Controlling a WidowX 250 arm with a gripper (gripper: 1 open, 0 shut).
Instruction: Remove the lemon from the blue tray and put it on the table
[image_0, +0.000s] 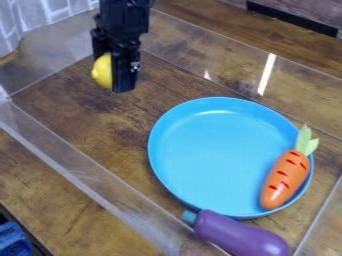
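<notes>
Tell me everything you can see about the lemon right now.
The lemon is a small, smooth, bright yellow, roundish piece, plastic by its look. Only its left part shows; the rest is hidden behind the dark gripper, which points down and holds it between its fingers. It sits in the upper left of the view, well clear of the blue tray, above the table. Whether it touches the wood yet cannot be told.
</notes>
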